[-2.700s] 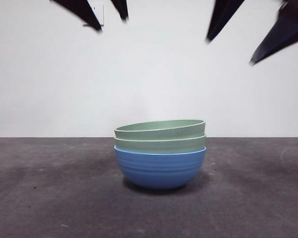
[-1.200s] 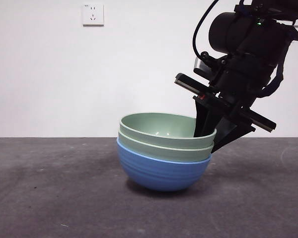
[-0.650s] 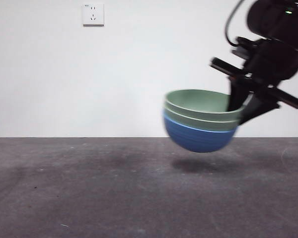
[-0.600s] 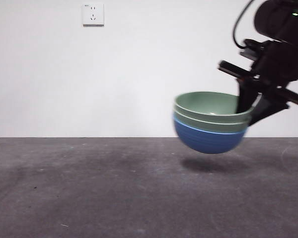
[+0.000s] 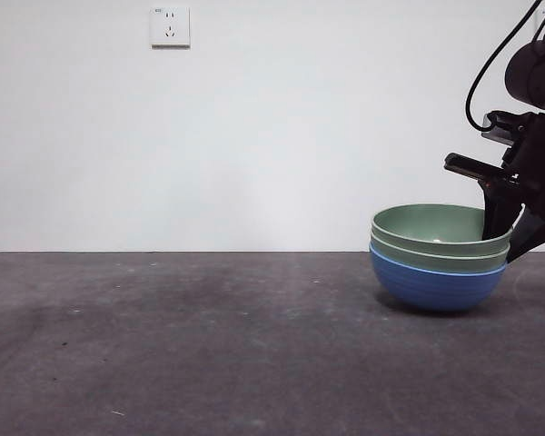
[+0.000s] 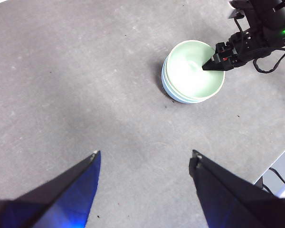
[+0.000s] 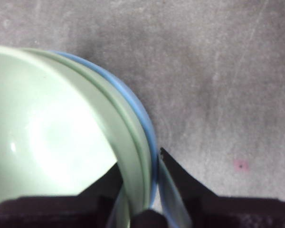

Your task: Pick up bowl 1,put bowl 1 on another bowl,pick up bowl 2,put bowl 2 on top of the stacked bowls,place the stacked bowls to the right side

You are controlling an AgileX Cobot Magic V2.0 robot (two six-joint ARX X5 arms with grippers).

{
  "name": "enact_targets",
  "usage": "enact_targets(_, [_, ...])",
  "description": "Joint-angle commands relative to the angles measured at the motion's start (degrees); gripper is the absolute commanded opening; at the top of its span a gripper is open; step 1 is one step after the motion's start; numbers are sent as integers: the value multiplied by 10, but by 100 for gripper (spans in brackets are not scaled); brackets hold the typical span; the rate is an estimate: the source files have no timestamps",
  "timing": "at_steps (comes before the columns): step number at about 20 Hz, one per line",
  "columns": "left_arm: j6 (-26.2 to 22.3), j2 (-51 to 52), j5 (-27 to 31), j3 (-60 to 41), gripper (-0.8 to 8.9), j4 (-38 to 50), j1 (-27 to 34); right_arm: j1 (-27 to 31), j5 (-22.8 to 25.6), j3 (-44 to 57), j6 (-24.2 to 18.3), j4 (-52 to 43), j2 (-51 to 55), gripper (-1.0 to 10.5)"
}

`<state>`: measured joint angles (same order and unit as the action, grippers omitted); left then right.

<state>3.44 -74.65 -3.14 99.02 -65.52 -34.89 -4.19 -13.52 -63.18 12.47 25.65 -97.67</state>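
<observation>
The stacked bowls sit on the grey table at the far right of the front view. The blue ribbed bowl (image 5: 431, 283) holds two pale green bowls (image 5: 436, 227) nested inside it. My right gripper (image 5: 507, 238) reaches down from the right edge and is shut on the stack's right rim. In the right wrist view one jaw is inside the top green bowl (image 7: 47, 133) and the other is outside the blue bowl (image 7: 146, 130). My left gripper (image 6: 145, 153) hangs open high above the table, far from the stacked bowls (image 6: 192, 71) and holding nothing.
A white wall socket (image 5: 170, 25) is on the wall at upper left. The grey table (image 5: 209, 345) stretches bare to the left of the stack. In the left wrist view the table's edge (image 6: 281, 159) shows at the lower right corner, away from the bowls.
The right gripper came down, took the stack by its rim and lifted it. It carried the stack to the right and lowered it to the table. The left arm's tips left the front view.
</observation>
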Motion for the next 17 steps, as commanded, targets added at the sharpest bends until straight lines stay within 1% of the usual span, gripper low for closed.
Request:
enact_targets(1, [-5, -1, 0, -1, 315, 2, -1, -3, 2, 5, -15, 2, -20, -10])
enact_targets(2, [-5, -1, 0, -1, 315, 2, -1, -3, 2, 5, -17, 2, -20, 21])
enact_targets(5, [-5, -1, 0, -1, 315, 1, -1, -3, 1, 5, -19, 3, -20, 227])
enact_targets(15, [-5, -1, 0, -1, 315, -2, -1, -3, -1, 4, -19, 2, -1, 232])
enact_targets(17, [-6, -1, 0, -1, 315, -1, -1, -3, -11, 4, -21, 6, 24, 296])
